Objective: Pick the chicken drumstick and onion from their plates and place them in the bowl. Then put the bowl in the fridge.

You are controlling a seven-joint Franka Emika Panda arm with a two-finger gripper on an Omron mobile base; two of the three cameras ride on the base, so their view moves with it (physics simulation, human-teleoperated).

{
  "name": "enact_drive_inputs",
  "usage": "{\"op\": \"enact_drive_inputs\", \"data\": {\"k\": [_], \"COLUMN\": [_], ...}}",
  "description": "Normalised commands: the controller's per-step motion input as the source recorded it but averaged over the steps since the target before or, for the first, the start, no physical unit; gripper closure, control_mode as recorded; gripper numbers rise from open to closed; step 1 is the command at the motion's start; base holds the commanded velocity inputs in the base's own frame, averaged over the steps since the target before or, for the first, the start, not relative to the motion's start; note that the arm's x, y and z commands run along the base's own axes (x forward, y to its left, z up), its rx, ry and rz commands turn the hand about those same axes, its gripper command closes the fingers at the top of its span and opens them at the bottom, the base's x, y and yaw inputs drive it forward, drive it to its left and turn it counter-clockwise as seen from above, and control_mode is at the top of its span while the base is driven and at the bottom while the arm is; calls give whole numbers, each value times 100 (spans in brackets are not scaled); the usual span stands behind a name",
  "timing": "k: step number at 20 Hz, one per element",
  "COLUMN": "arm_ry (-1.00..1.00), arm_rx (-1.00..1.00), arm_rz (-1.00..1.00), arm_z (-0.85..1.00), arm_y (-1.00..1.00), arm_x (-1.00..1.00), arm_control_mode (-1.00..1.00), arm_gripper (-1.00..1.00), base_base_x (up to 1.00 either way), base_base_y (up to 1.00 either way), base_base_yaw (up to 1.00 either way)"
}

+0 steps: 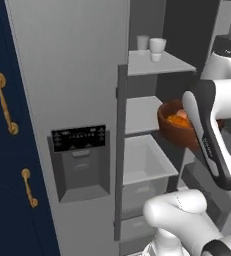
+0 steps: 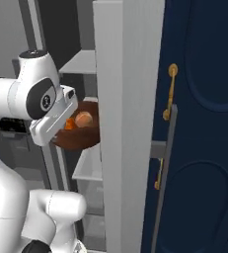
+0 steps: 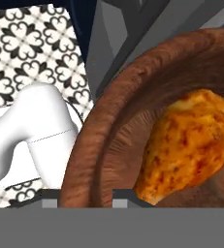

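At the far left of the left base view we see the navy cabinet front (image 1: 7, 150) with its gold handles (image 1: 6, 104). Next comes the tall grey stainless fridge (image 1: 72, 75), its door carrying the black dispenser panel (image 1: 79, 138). Beyond the door edge the open interior shows white shelves (image 1: 142, 114), a white drawer (image 1: 144, 165) lower down, and two pale cups (image 1: 157, 47) on the top shelf.

Right of those shelves we find the deep round dark brown wooden-looking bowl (image 1: 173, 127), held in the air at the fridge opening, level with the middle shelf, its near side hidden by our arm. Our tool (image 2: 66, 129) sits at the bowl's rim; we cannot tell how its fingers stand, since the arm and the bowl hide them.

In the right base view, the small round tan-orange onion (image 2: 84, 118) lies inside the bowl (image 2: 83, 138), just beyond the tool. The hand view looks straight into the bowl (image 3: 99, 140), where the orange-brown roasted chicken drumstick (image 3: 191, 145) rests against the inner wall, close in front of the tool.
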Motion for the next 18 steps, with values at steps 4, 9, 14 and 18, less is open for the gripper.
{"op": "enact_drive_inputs", "data": {"k": [4, 9, 14, 18], "arm_ry": [0, 0, 0, 0], "arm_rx": [0, 0, 0, 0], "arm_rz": [0, 0, 0, 0], "arm_z": [0, 0, 0, 0], "arm_y": [0, 0, 0, 0], "arm_x": [0, 0, 0, 0], "arm_control_mode": [100, 100, 100, 100], "arm_gripper": [100, 100, 100, 100], "base_base_x": [11, 16, 56, 61], "base_base_y": [48, 12, 0, 0], "base_base_yaw": [13, 7, 3, 1]}}
